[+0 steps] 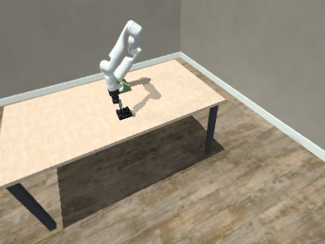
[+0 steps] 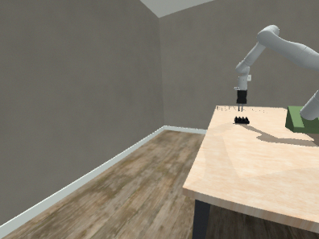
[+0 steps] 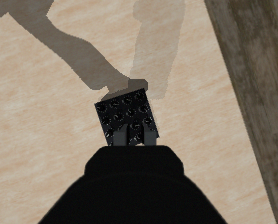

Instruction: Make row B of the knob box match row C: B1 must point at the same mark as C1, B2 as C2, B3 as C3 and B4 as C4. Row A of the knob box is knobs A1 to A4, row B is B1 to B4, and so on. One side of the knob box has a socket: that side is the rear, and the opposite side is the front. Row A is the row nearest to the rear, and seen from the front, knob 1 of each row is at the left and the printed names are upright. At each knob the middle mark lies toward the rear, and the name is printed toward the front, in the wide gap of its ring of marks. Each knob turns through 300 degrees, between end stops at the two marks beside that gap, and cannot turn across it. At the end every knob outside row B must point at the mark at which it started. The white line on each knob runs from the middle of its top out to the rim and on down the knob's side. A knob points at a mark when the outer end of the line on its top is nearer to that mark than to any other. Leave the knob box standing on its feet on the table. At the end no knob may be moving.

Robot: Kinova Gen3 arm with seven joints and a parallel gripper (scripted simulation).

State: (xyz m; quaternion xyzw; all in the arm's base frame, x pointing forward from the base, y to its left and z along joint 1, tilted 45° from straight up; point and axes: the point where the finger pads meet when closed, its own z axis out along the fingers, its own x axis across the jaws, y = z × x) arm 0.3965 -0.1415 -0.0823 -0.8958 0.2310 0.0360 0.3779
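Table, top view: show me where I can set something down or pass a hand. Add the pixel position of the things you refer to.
Room shows on the table [image 1: 49, 126] [image 2: 262, 164] [image 3: 40, 150] left of the knob box [image 1: 124, 113] [image 2: 242, 121] [image 3: 119, 111], and right of the arm's shadow. It's crowded at the box, with the gripper [image 1: 121, 108] [image 2: 240, 110] [image 3: 135, 130] over it, and behind, around the green base [image 1: 125, 87] [image 2: 295, 119].

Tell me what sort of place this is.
Probably a robot test room: a white arm over a long wooden table, a small black knob box, plain grey walls.

high corner view, side view, downward close-up
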